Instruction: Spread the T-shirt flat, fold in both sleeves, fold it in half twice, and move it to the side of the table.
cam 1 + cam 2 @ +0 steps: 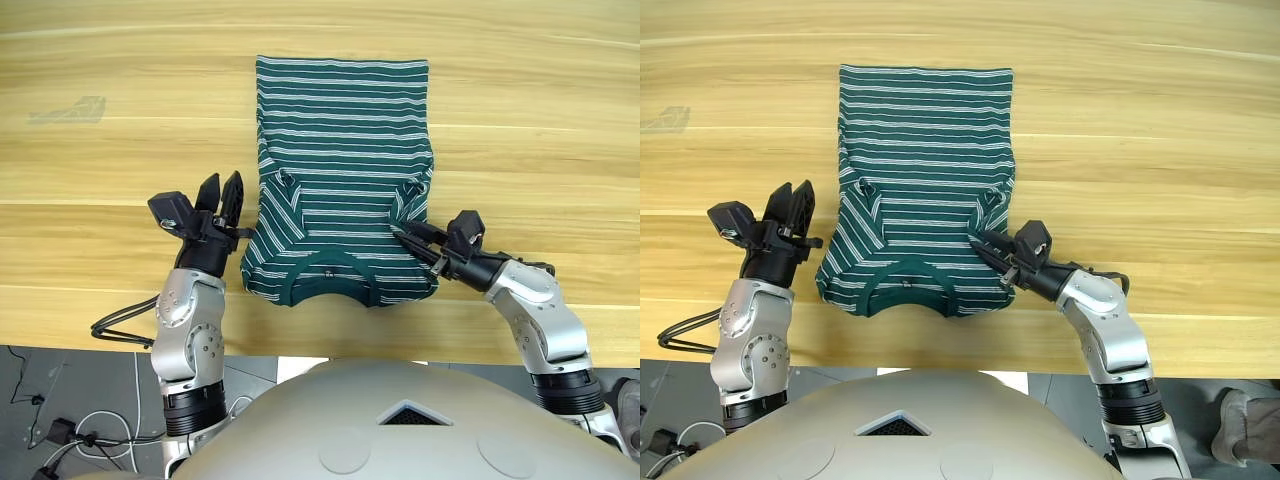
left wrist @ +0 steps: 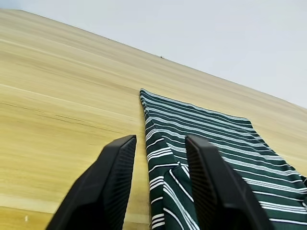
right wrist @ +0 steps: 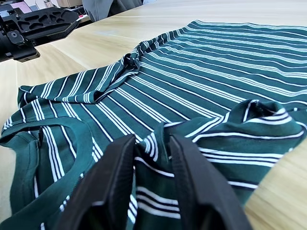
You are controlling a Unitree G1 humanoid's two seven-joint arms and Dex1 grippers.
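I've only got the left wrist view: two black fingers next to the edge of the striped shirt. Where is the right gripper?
Observer: The right gripper is at the T-shirt's right shoulder, with a fold of cloth pinched between its fingers.
Operator: Are the sleeves in?
Observer: Yes, the left sleeve and the right sleeve both lie folded onto the body.
Operator: Which end faces the robot?
Observer: The collar. The hem is at the far end, and the shirt is not yet folded in half.
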